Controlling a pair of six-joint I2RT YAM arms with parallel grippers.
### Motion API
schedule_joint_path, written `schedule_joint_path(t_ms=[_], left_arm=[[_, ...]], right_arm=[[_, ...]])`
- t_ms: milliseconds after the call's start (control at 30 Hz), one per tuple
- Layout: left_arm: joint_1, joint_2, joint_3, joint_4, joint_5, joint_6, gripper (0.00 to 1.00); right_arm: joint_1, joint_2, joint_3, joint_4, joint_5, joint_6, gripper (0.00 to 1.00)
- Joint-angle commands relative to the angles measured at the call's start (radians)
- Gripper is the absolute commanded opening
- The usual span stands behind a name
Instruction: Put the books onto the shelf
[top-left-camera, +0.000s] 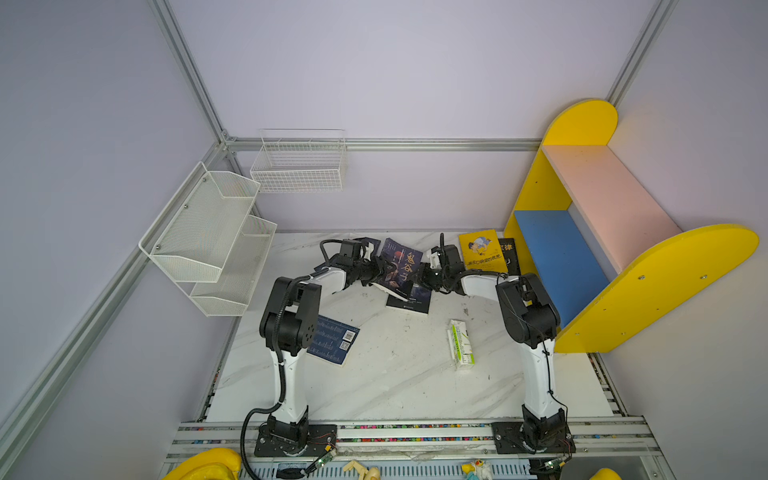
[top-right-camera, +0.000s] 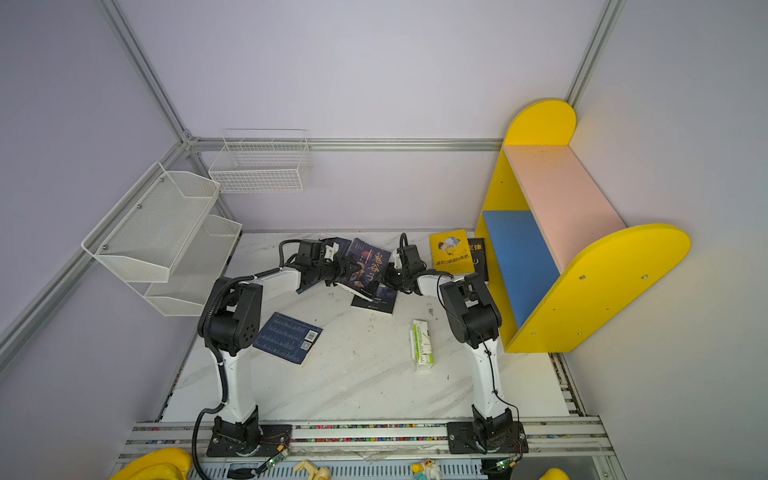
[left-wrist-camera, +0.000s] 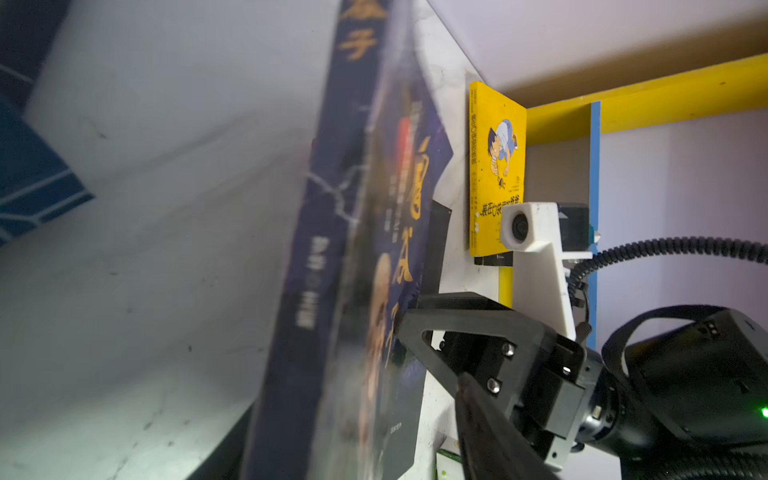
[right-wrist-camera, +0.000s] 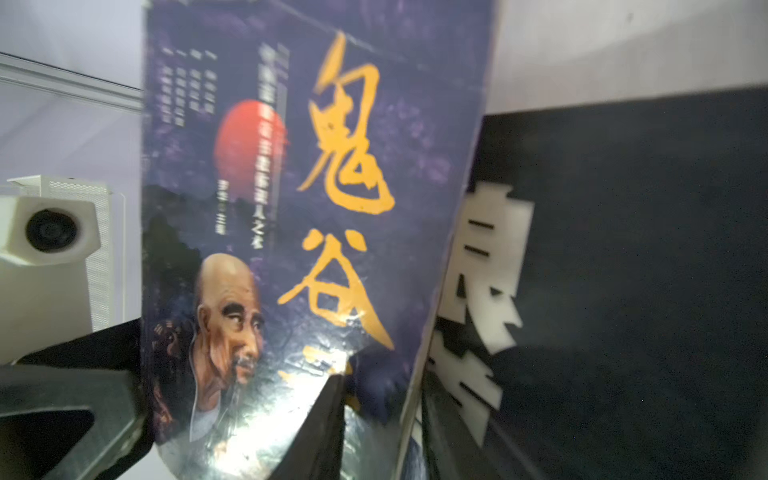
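The purple book (top-left-camera: 402, 266) stands tilted above a black book (top-left-camera: 409, 302) on the surface (top-left-camera: 395, 374), between both arms and well apart from the shelf (top-left-camera: 656, 266). The right end effector (top-left-camera: 420, 277) is opening at its edge, one finger on the cover. Whether the left end effector (top-left-camera: 380, 272) at the spine grips or merely props, we cannot tell. We judge the right hold should be firm before the left withdraws and the book goes toward the blue board (top-left-camera: 557, 257).
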Motion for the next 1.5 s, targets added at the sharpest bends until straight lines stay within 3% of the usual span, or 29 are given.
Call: schedule_joint_path(t_ms=[0, 167, 233, 300, 333, 400, 633, 700, 933, 1233, 1333, 1467], left_arm=[[-0.020, -0.093, -0.022, -0.051, -0.017, 0.071, 0.25], [-0.029, -0.122, -0.050, -0.058, -0.042, 0.065, 0.16], [-0.033, -0.132, -0.060, -0.060, -0.056, 0.056, 0.18], [-0.035, -0.136, -0.066, -0.061, -0.058, 0.047, 0.49], [-0.037, -0.136, -0.067, -0.063, -0.058, 0.043, 0.59], [-0.040, -0.135, -0.067, -0.065, -0.049, 0.039, 0.70], [-0.042, -0.170, -0.071, -0.128, -0.046, 0.082, 0.79], [-0.041, -0.172, -0.066, -0.151, -0.039, 0.100, 0.76], [-0.051, -0.196, -0.064, -0.228, -0.051, 0.150, 0.50], [-0.070, -0.180, -0.056, -0.225, -0.078, 0.119, 0.22], [-0.071, -0.181, -0.039, -0.221, -0.075, 0.097, 0.15], [-0.071, -0.202, -0.003, -0.204, -0.046, 0.055, 0.08]], right_arm=[[0.003, -0.025, 0.011, -0.062, 0.030, -0.034, 0.34], [-0.003, -0.030, 0.015, -0.052, 0.014, -0.030, 0.36], [-0.003, -0.032, 0.010, -0.047, 0.007, -0.028, 0.38], [-0.004, -0.033, 0.005, -0.037, -0.010, -0.026, 0.40], [-0.003, -0.032, 0.004, -0.038, -0.014, -0.026, 0.40], [-0.004, -0.021, 0.004, -0.046, -0.016, -0.028, 0.40], [-0.003, 0.003, -0.003, -0.101, 0.045, -0.073, 0.40], [-0.003, 0.009, -0.005, -0.106, 0.057, -0.081, 0.39], [-0.003, 0.027, 0.004, -0.110, 0.073, -0.083, 0.39], [-0.004, 0.005, 0.033, -0.088, 0.036, -0.066, 0.40], [-0.011, -0.021, 0.033, -0.056, 0.026, -0.037, 0.46], [-0.041, -0.079, 0.026, -0.019, 0.025, 0.014, 0.61]])
